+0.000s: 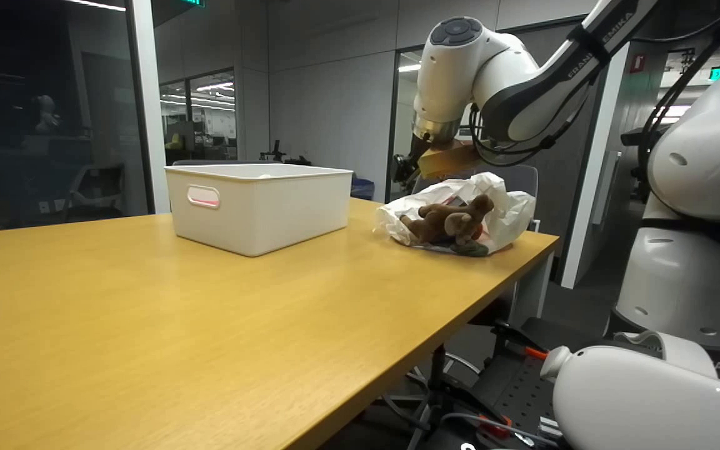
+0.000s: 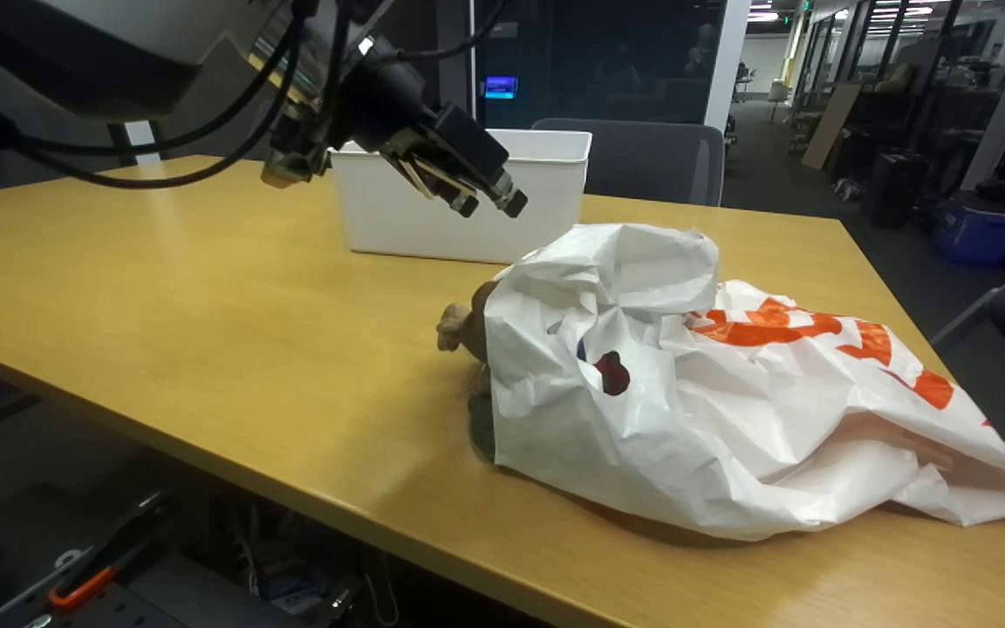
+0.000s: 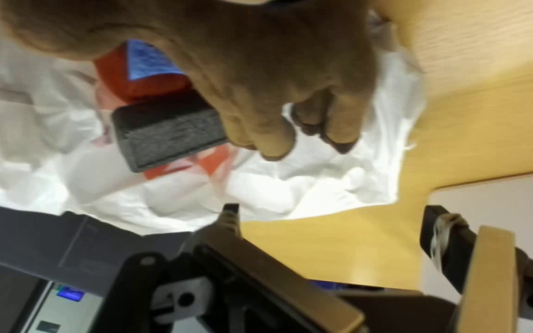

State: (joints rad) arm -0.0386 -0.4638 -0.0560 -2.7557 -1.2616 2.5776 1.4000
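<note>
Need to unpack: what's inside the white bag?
A brown toy animal, partly sticking out, a dark gray block, a red item and something green show; the bag hides anything deeper.

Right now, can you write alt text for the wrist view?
The robot's open, empty hand spans the bottom; above it in the picture, a brown toy animal and dark block lie against a crumpled white bag on a wooden table.

In an exterior view, white bag [image 1: 511, 214] on table [image 1: 179, 325]; brown toy animal [image 1: 442, 224] in bag's mouth; gripper [image 1: 404, 173] above bag, apart; white bin [image 1: 297, 212] left of bag.
</note>
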